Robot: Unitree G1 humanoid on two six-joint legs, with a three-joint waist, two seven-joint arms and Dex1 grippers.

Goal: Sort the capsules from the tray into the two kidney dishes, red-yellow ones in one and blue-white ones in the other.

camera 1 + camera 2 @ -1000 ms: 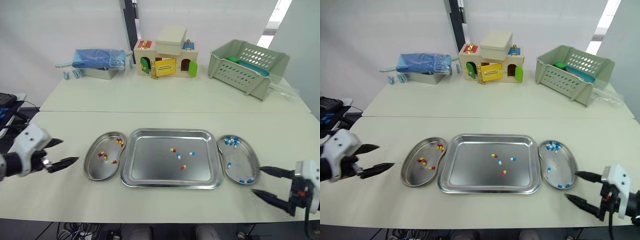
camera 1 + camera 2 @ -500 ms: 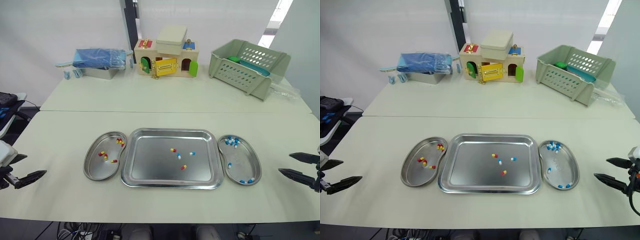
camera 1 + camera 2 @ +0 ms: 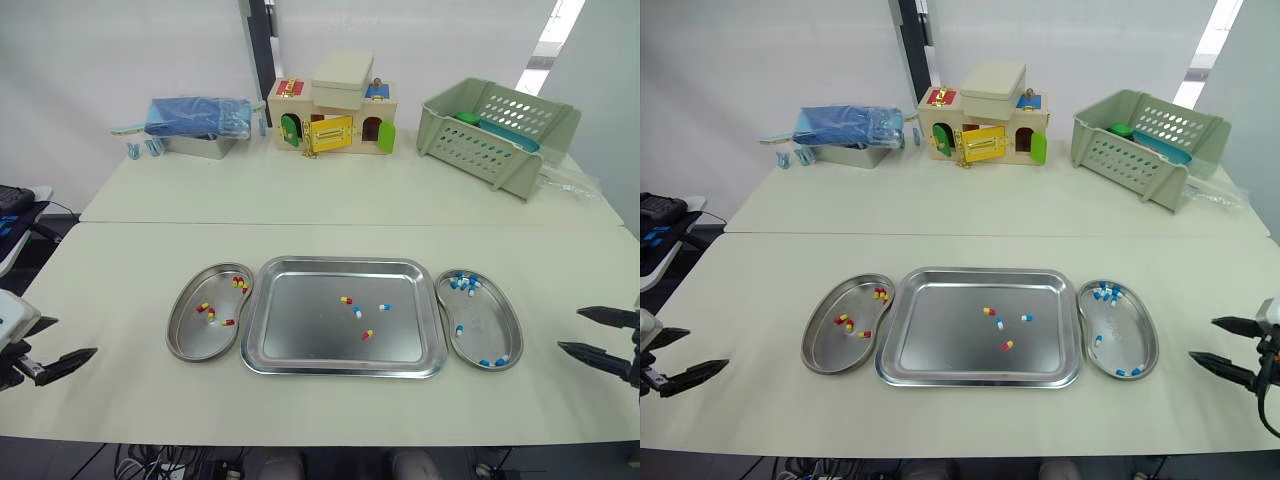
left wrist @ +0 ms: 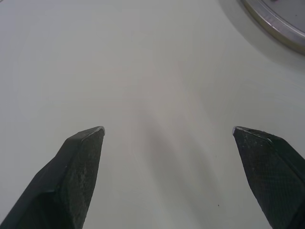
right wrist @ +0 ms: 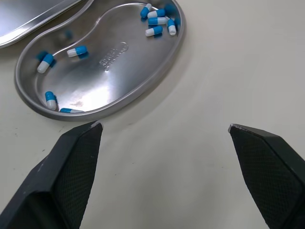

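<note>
Our pale table [image 3: 130, 270] lies bare well out from the tray [image 3: 343, 373]; left gripper [image 3: 68, 338] and right gripper [image 3: 571, 330] hover there, jaws spread wide.

Left end effector [image 3: 76, 336] and right end effector [image 3: 569, 329] — both cropped by the edges.

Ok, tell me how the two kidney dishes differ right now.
The left kidney dish holds red-yellow capsules; the right kidney dish holds blue-white capsules. The left kidney dish lies left of the tray, the right kidney dish right of it. Both are shiny metal, lying flat.
</note>
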